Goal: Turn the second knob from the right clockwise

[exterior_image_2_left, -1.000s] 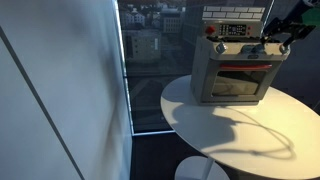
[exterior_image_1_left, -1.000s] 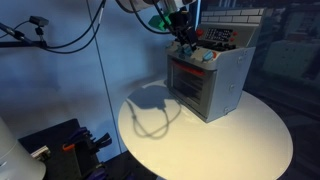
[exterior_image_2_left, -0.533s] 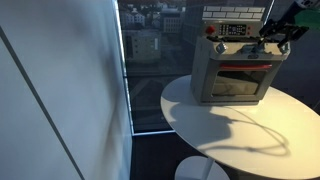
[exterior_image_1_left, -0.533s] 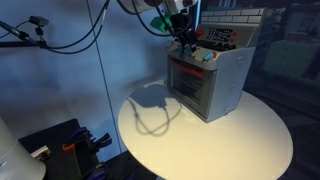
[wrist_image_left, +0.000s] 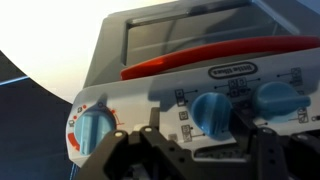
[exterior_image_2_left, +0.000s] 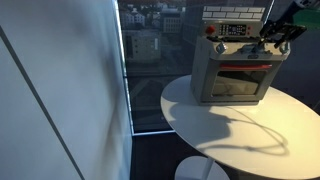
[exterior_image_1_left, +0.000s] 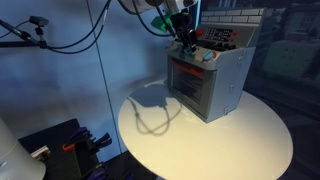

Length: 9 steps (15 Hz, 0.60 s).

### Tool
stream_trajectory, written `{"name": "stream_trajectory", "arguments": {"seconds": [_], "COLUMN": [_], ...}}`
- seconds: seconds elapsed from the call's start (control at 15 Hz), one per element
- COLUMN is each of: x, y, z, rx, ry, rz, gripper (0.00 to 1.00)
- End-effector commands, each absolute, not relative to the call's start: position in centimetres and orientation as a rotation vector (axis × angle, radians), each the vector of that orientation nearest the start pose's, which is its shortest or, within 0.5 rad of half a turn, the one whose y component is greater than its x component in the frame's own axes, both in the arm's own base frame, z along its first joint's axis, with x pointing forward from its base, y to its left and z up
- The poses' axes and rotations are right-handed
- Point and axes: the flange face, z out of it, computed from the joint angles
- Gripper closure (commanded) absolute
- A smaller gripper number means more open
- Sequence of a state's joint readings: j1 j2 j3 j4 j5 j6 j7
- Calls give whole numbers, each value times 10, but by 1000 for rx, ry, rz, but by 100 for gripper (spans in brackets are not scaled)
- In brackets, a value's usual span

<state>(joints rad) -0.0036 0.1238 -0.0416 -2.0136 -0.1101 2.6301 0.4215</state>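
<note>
Two dark fingers [wrist_image_left: 140, 158] of the black Robotiq gripper [wrist_image_left: 200, 156] stand spread apart along the bottom of the wrist view, pinching nothing. The round blue plastic knob [wrist_image_left: 215, 110] sits just above the gap between them. Whether the pads touch it I cannot tell. Among the knobs visible there it is second from the right. A matching blue knob [wrist_image_left: 278, 97] is beside it at the frame's edge, and a blue knob with an orange-red dial ring [wrist_image_left: 95, 130] is well apart on the other side. The panel runs out of frame, so a further knob could throw off the count and send the fingers onto the wrong one.

In both exterior views the gripper [exterior_image_1_left: 185, 42] [exterior_image_2_left: 272, 35] hangs at the upper front of the grey toy oven [exterior_image_1_left: 212, 88] [exterior_image_2_left: 235, 75], which stands near the far edge of the round white table [exterior_image_1_left: 200, 148] [exterior_image_2_left: 232, 138].

Several things could go wrong. If the fingers shut off-centre, they may skid off the smooth knob or catch its neighbour. The oven looks light, so a push or a twist could slide it toward the table's edge or rock it instead of turning the knob. The wrist view may be flipped, so clockwise could be misjudged.
</note>
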Motion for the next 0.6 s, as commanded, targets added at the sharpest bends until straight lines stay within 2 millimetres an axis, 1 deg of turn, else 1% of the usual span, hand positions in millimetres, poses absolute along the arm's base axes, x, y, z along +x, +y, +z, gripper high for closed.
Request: {"name": "stream_trajectory", "arguments": {"seconds": [0.0, 0.27, 0.47, 0.53], "x": [623, 622, 622, 622], "y": [-24, -22, -20, -19], "z": [453, 454, 454, 454], "rx": [-2975, -2969, -2968, -2966], "ry": [620, 637, 647, 657], "rz": [-785, -785, -787, -788], "gripper": [33, 34, 38, 42]}}
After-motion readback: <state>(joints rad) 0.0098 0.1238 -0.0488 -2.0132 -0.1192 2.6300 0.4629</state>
